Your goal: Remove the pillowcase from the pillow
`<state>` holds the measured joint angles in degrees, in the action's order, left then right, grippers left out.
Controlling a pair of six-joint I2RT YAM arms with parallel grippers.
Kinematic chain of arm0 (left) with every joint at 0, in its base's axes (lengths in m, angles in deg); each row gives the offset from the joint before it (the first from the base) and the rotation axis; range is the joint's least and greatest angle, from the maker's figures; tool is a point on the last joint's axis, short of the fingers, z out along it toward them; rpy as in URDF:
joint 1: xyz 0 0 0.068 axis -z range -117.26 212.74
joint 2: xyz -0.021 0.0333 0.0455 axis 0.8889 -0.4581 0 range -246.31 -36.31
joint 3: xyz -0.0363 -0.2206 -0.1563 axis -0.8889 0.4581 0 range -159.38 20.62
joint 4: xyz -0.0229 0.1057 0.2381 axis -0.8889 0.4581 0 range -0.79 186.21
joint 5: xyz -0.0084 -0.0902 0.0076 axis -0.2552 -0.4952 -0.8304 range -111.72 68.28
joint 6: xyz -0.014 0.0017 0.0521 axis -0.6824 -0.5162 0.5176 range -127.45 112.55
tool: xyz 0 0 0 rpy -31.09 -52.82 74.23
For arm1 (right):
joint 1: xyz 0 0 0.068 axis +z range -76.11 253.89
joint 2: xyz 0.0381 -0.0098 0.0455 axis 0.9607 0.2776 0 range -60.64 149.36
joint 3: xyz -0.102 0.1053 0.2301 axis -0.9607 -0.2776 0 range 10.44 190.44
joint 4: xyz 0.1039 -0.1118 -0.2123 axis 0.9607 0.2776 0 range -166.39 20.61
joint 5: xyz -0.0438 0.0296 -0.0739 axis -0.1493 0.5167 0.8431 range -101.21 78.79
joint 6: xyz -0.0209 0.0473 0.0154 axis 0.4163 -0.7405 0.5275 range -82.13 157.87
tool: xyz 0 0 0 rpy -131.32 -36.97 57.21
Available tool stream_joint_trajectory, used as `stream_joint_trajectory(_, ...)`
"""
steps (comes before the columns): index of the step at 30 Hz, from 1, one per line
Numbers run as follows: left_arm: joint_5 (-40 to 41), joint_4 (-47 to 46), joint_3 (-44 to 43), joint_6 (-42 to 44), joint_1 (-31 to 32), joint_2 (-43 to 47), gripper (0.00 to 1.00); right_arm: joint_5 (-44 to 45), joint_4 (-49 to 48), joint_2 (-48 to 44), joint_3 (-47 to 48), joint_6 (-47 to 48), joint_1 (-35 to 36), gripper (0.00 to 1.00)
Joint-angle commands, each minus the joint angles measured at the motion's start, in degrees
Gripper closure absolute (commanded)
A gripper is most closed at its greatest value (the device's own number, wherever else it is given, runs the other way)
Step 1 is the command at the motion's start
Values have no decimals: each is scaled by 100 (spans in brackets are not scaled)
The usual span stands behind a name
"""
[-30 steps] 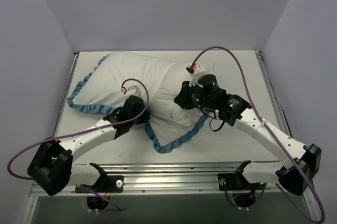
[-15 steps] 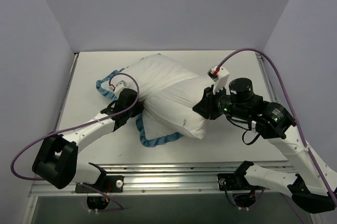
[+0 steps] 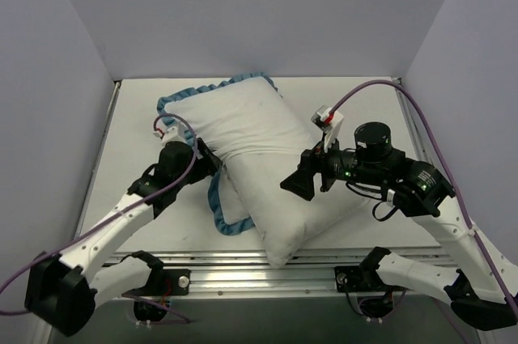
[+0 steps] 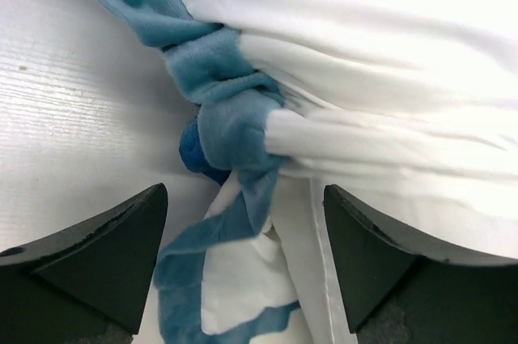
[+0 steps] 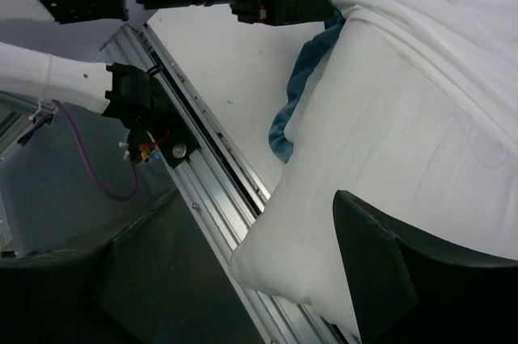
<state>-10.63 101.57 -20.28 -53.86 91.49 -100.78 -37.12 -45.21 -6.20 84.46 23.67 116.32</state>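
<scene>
The pillowcase (image 3: 231,117) lies at the back left, white side up, with its blue ruffled trim (image 3: 217,202) bunched along the back and left edges. The plump white pillow (image 3: 303,206) sticks out of it toward the front, and one corner (image 3: 279,256) hangs over the front rail. My left gripper (image 3: 205,167) stands open at the bunched trim (image 4: 231,129), with fabric lying between the fingers (image 4: 105,255) but not clamped. My right gripper (image 3: 294,184) is open above the pillow (image 5: 388,142), and nothing lies between its fingers (image 5: 396,271).
The aluminium front rail (image 3: 267,275) runs along the near table edge, with the arm bases behind it. Grey walls close in the white table (image 3: 137,109) on the left, back and right. A purple cable (image 3: 368,85) loops above the right arm.
Both grippers were shut on the fabric and have opened and let go. The pillow has slid further out toward the front rail. The left arm has drawn back to the left.
</scene>
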Motion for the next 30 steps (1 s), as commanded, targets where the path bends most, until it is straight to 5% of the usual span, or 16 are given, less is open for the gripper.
stream_joint_trajectory(1,25,758,-312,194,-1,855,13,41,-446,225,411,163,19,26)
stream_joint_trajectory(9,-703,848,-383,-43,51,815,8,3038,134,1104,167,-337,-612,16)
stream_joint_trajectory(14,-1118,92,-821,141,51,-441,7,2733,-322,1052,-1202,-593,-1325,17)
stream_joint_trajectory(20,-1820,-498,-2260,457,60,-2480,7,976,-1490,1008,-2171,-1171,-625,23)
stream_joint_trajectory(30,-1304,600,-4074,1555,-423,-2792,3,535,-2924,1666,-1752,-1367,-183,23)
